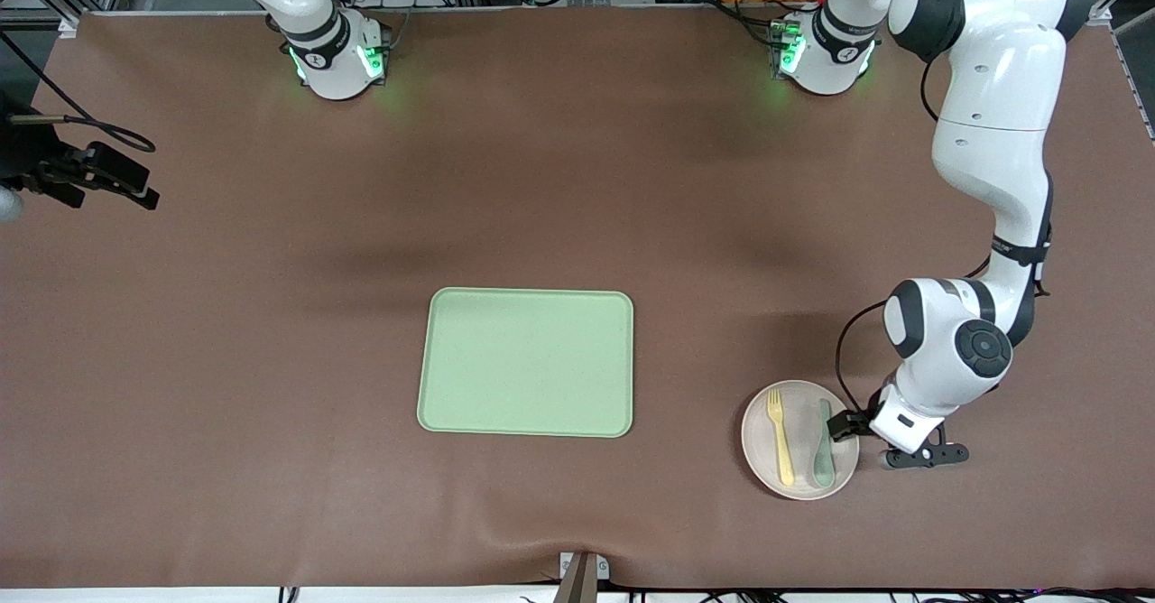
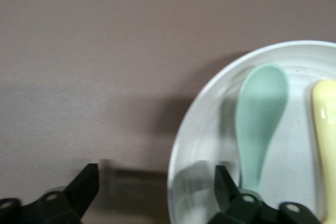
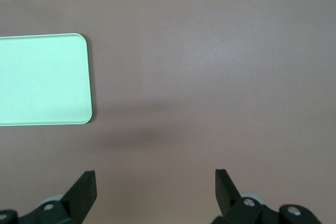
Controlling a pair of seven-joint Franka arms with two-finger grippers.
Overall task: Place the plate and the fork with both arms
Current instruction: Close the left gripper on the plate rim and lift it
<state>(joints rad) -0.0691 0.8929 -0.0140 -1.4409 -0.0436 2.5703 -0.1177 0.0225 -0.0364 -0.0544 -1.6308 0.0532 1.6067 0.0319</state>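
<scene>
The beige plate point(image 1: 801, 409) lies on the brown table toward the left arm's end, nearer to the front camera than the tray. The pale yellow fork point(image 1: 780, 436) lies in it beside a mint-green spoon point(image 1: 824, 448). My left gripper point(image 1: 859, 430) is open and low at the plate's edge toward the left arm's end. In the left wrist view the gripper point(image 2: 157, 184) straddles the rim of the plate point(image 2: 210, 129): one finger is over the plate by the spoon point(image 2: 260, 114), the other over bare table. The fork point(image 2: 326, 129) shows at the edge. My right gripper point(image 1: 126, 183) is open and empty over the right arm's end of the table.
A rectangular light green tray point(image 1: 526, 362) lies at the table's middle, nothing in it. It also shows in the right wrist view point(image 3: 42, 80), away from the open right gripper point(image 3: 156, 187). A clamp point(image 1: 582, 574) sits at the table's front edge.
</scene>
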